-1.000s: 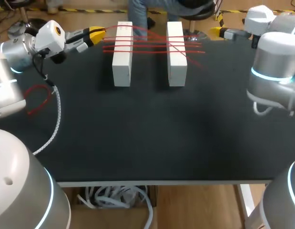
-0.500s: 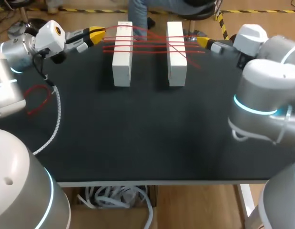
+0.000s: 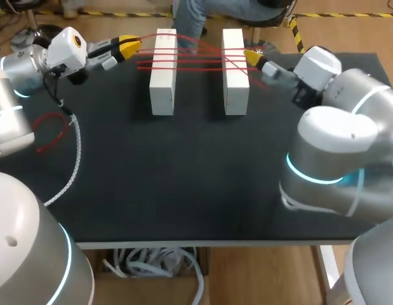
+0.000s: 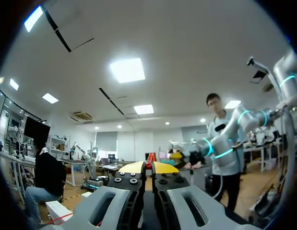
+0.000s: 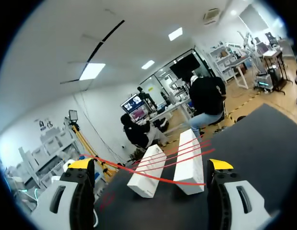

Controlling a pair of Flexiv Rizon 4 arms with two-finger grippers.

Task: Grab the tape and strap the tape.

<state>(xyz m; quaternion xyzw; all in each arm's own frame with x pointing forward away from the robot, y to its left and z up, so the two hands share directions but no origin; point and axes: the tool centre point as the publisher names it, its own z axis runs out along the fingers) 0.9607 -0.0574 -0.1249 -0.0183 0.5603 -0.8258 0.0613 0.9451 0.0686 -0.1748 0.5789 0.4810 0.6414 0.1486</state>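
- Nearest on the black tabletop (image 3: 196, 184), at its left side, a white coiled cable (image 3: 73, 162) trails from the left arm (image 3: 21, 70) toward the near edge. A red loop (image 3: 49, 129) lies just beside the cable.
- Farther back, two white blocks stand side by side with a gap between them: the left block (image 3: 162, 89) and the right block (image 3: 235, 89). Their long sides run away from the robot.
- The tape (image 3: 199, 61), thin and red, is strung in several strands across the far halves of both blocks and bridges the gap. One strand slants over the right block, and loose ends reach past it on the right.
- At the far left, the left claw (image 3: 131, 44) sits just beside the left block, level with the strands. In the left wrist view its yellow tips are pressed together, pinching a sliver of the tape (image 4: 149, 162).
- At the far right, the right claw (image 3: 253, 58) comes in just beside the right block's far end, among the loose tape ends. In the right wrist view this claw (image 5: 150, 165) is spread wide, with both blocks and the strands ahead of it. One strand (image 5: 153, 178) crosses the gap between the fingers; whether it touches either finger cannot be told.
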